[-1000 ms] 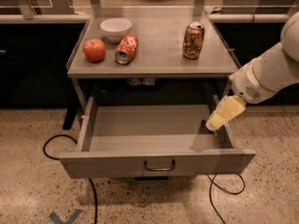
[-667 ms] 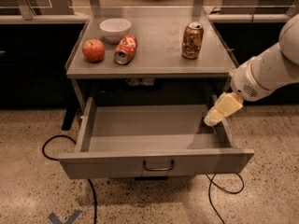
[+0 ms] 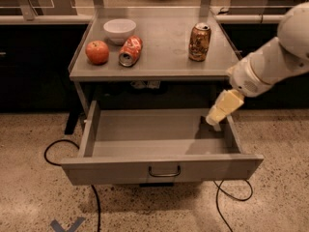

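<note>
— Where is the drawer?
— The drawer is standing pulled out under the table, and the hand is hanging at its right rear corner.
— Is the hand gripping anything?
— No.
— And up top?
— An apple, a bowl and two cans are sitting there.

Warm, dim indoor light from overhead. Table top is a bright area, with a soft sheen. Small glare on the upright can. The space under the table is near black. Gripper hangs over the right rear corner of the drawer and casts a dark shadow on the drawer floor. Floor is mid-toned.
</note>
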`<move>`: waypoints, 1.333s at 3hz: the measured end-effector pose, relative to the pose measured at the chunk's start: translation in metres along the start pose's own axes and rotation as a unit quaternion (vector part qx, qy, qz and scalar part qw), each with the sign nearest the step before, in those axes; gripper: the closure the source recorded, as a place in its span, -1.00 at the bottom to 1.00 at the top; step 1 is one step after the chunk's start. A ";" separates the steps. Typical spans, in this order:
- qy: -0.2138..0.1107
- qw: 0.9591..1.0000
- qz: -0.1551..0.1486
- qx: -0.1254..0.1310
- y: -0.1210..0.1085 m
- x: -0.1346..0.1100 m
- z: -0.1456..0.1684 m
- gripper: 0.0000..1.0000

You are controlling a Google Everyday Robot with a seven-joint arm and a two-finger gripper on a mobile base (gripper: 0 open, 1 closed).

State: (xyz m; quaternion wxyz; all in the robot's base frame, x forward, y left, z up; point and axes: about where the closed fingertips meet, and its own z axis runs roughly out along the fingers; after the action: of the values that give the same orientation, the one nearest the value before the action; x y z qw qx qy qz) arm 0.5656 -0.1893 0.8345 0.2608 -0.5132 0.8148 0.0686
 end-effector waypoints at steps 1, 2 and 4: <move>-0.023 0.989 -0.106 -0.096 -0.005 -0.058 0.066 -1.00; -0.037 0.981 -0.153 -0.116 -0.008 -0.092 0.083 -1.00; -0.061 0.981 -0.137 -0.122 -0.027 -0.099 0.082 -1.00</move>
State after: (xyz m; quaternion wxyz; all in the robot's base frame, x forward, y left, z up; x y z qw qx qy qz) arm 0.6515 -0.0912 0.8180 0.2526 -0.6430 0.7047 0.1619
